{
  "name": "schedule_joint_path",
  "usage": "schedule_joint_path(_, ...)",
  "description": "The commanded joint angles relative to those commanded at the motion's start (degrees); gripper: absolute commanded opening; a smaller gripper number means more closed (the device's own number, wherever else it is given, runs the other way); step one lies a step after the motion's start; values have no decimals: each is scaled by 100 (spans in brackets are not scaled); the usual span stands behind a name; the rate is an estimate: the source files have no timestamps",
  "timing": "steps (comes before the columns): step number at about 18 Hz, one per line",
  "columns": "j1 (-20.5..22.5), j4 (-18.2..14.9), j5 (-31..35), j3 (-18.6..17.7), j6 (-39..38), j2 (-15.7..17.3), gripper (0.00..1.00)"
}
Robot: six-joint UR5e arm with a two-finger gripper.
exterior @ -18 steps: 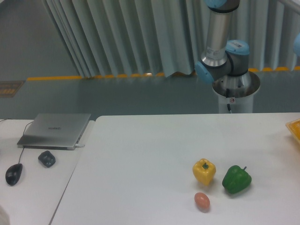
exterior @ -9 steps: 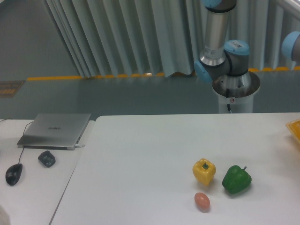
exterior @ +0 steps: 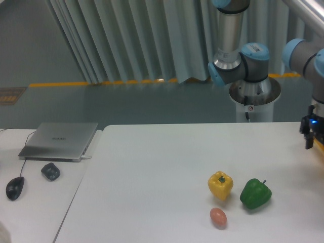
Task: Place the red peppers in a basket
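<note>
No red pepper shows on the table or anywhere else in view. My gripper [exterior: 310, 135] hangs at the far right edge, dark with a small blue light, right over the corner of the yellow-orange basket [exterior: 321, 150], and covers most of it. The frame edge cuts the gripper off. I cannot tell whether its fingers are open or shut, or whether they hold anything.
A yellow bell pepper [exterior: 220, 185], a green bell pepper [exterior: 255, 193] and a small pinkish-orange egg-shaped thing [exterior: 218, 217] lie at the front right of the white table [exterior: 152, 167]. On the left side table are a closed laptop [exterior: 59, 140], a mouse [exterior: 14, 188] and a small dark object [exterior: 50, 171].
The arm has swung in from the right. Its wrist and gripper, out of view a second ago, now hang over the basket corner. The peppers on the table have not moved.
</note>
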Motion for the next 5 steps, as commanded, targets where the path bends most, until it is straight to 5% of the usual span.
schedule_joint_path(5, -124, 18, 0, -18, -185, -35, 100)
